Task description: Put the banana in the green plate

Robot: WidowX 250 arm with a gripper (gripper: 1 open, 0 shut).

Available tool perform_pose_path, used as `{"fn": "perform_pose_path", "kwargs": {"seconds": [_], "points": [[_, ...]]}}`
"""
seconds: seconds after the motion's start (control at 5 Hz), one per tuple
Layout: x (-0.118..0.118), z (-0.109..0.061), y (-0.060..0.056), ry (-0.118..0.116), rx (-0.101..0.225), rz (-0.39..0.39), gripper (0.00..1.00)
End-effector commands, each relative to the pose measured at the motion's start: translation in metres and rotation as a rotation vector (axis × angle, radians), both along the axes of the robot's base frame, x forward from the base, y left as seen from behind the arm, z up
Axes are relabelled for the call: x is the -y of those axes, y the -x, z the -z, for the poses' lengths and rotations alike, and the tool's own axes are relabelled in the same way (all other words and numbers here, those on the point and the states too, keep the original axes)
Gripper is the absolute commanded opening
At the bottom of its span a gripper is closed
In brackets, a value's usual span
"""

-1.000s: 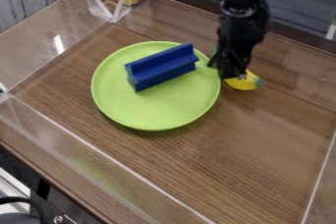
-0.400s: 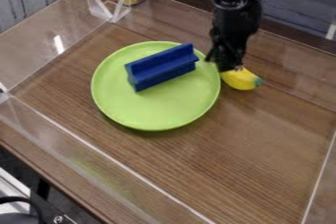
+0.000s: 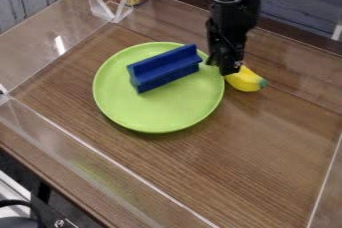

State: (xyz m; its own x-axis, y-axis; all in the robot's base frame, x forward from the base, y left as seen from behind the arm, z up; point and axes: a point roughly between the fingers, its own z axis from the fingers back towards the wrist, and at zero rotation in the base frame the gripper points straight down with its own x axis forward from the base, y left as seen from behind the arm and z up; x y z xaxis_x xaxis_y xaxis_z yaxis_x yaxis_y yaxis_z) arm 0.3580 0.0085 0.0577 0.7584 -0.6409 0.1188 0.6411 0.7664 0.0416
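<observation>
The end effector (image 3: 229,52) has lifted, seemingly open and empty, above the banana (image 3: 245,80).

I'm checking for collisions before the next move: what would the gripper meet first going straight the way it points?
Probably the banana or the table just beside the green plate; depth is unclear in this view.

light: moderate, soft | glare: pale sheen on lower-left tabletop (image 3: 100,162) | detail: coarse, slightly soft
</observation>
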Motion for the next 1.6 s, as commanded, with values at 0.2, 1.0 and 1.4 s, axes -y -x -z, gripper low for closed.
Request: {"fn": "perform_pose_path", "kwargs": {"seconds": [0.2,1.0,1.4], "points": [[0.009,-0.024,-0.018,0.004,0.11,-0.004,1.0],[0.055,-0.008,-0.014,0.028,0.126,0.131,1.0],[0.062,0.005,-0.012,0.035,0.124,0.173,1.0]]}}
